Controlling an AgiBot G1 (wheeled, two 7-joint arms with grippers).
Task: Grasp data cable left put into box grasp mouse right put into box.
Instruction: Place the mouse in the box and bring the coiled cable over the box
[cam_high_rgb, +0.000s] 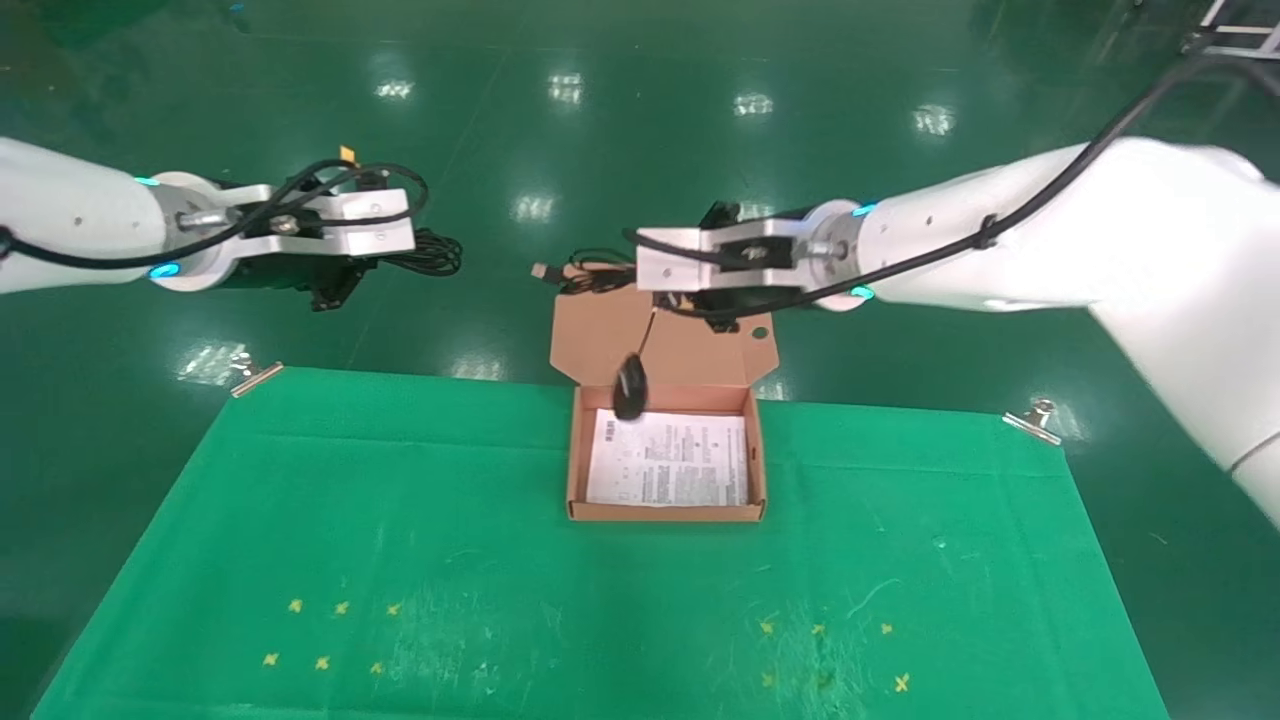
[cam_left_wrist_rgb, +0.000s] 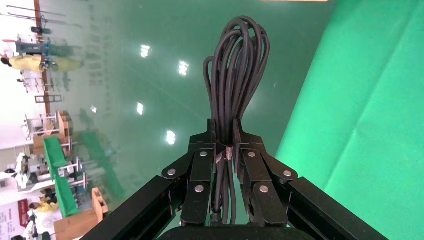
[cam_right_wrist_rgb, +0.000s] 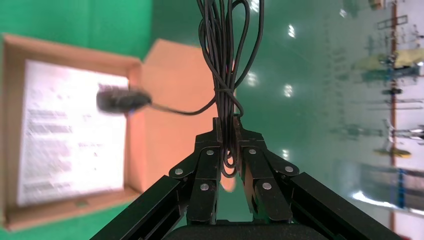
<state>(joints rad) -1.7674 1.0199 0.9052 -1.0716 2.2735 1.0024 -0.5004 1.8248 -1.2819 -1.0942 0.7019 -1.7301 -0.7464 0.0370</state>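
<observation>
Both jaws are clamped: the left gripper (cam_left_wrist_rgb: 225, 131) pinches the data cable (cam_left_wrist_rgb: 235, 75) off past the table's left corner, while the right gripper (cam_right_wrist_rgb: 226, 131) pinches the cord (cam_right_wrist_rgb: 222, 55), its mouse (cam_high_rgb: 630, 387) dangling over the open box (cam_high_rgb: 664, 512).

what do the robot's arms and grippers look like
Both arms have smooth white shells ending in a round wrist joint with glowing cyan lights. Each wrist carries a silver-grey metal bracket dotted with screws, and a black cable runs along each arm. The left gripper and right gripper are matte black, built from angular linkage bars with silver rivets and narrow flat fingers.
</observation>
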